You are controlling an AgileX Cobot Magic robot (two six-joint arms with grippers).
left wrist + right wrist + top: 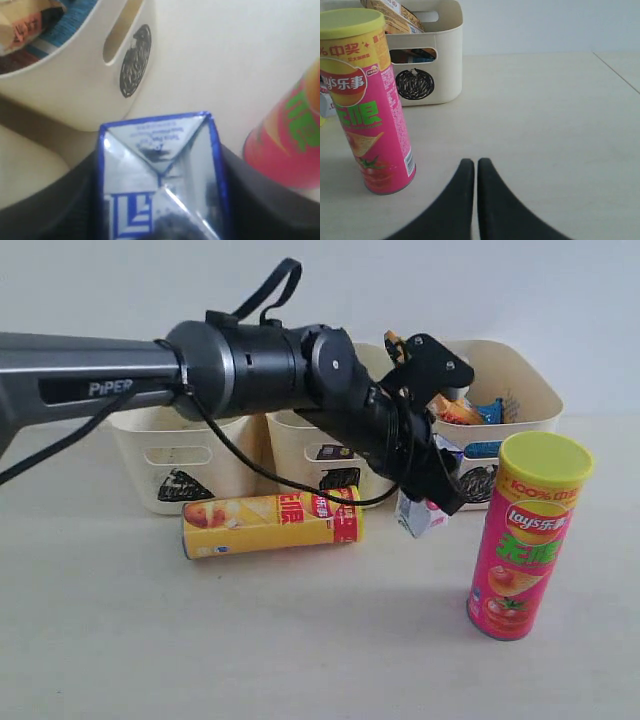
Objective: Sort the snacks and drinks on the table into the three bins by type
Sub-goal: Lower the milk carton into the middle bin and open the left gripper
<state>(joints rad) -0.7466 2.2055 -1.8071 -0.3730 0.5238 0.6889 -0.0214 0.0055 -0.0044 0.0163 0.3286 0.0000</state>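
Note:
My left gripper reaches across the middle and is shut on the small blue-and-white carton, which hangs tilted just in front of the circle bin. In the left wrist view the carton fills the space between the dark fingers, with the circle bin close by. The yellow-and-red tube lies on its side before the middle bin. The pink tube stands upright at the right. My right gripper is shut and holds nothing, beside the pink tube.
The triangle bin stands at the back left. The circle bin holds an orange bag and a blue-and-white one. A table seam runs at the far right in the right wrist view.

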